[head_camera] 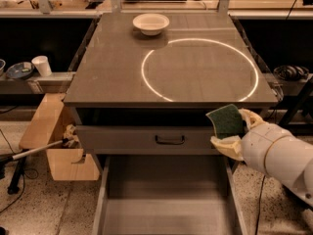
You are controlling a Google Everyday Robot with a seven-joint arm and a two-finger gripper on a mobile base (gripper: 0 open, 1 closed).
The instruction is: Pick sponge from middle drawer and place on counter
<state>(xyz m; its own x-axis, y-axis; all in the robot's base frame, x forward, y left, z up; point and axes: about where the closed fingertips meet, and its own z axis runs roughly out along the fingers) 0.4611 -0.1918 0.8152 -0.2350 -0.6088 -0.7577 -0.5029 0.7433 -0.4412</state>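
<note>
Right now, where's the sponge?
Camera view, right side: the sponge is held by the gripper, just in front of the counter's front right corner, above the open middle drawer's right wall.

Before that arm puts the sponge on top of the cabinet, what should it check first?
1. Grip: ok. The claw is shut on the sponge, green face towards the camera.
2. Sponge out of the open drawer: ok. The sponge hangs above the drawer's right side, and the drawer floor is bare.
3. Height: not ok. The sponge sits in front of the counter, about level with its front edge and not above the top, so it probably has to rise first.
4. Landing spot: ok. The counter's near right part is bare.
5. Bowl out of the way: ok. It stands at the far side, well away from the claw.
</note>
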